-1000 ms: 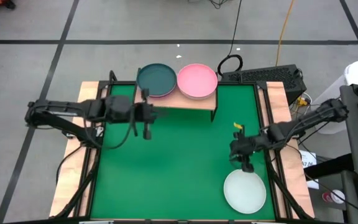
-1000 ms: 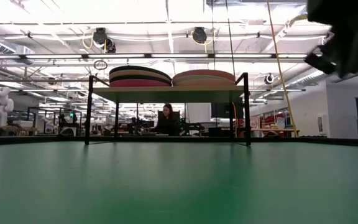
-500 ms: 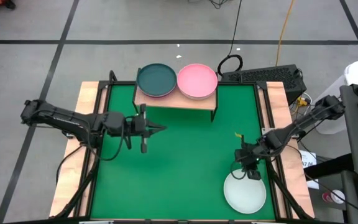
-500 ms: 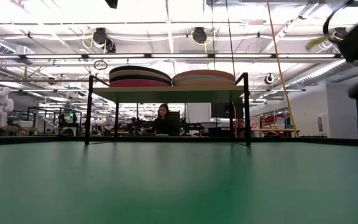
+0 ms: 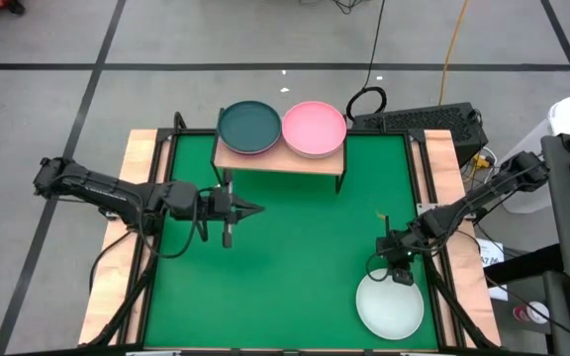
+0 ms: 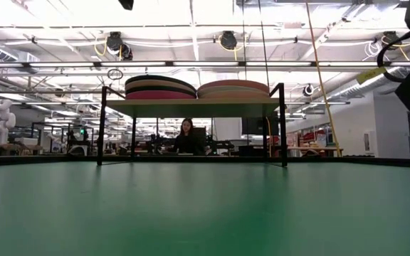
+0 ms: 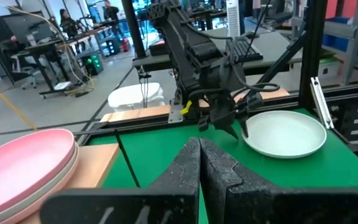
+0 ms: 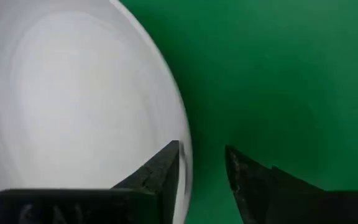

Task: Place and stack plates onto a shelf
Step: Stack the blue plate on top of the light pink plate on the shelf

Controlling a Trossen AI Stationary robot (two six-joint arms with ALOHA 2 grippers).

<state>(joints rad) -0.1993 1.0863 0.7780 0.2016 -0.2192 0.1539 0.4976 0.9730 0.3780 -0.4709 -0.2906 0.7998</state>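
Observation:
A pale mint-white plate (image 5: 390, 305) lies flat on the green table near its near right corner. My right gripper (image 5: 396, 269) is open at the plate's far rim. In the right wrist view (image 8: 202, 149) one finger stands over the plate's (image 8: 73, 93) inside and the other over the green beyond its rim. The light-wood shelf (image 5: 280, 158) at the far edge carries two stacks, one topped by a dark teal plate (image 5: 248, 126), the other by a pink plate (image 5: 314, 127). My left gripper (image 5: 253, 208) is shut and empty, hovering near the shelf's front. My right gripper comes at the pale plate's far rim (image 8: 182, 134) from above, pointing down, with its fingers on either side of that rim. Whether a finger touches the plate, I cannot tell. The plate lies flat on the table.
Wooden side boards (image 5: 142, 148) border the green top. A keyboard (image 5: 424, 121) and a cable loop (image 5: 366, 101) lie beyond the far right corner. A person (image 6: 187, 136) sits in the room behind the shelf. Bare green spreads between the two arms.
My left gripper has drawn back from the shelf toward the table's near edge, staying shut. My right gripper has moved toward the near edge and down to the pale plate's far rim. No plate has moved.

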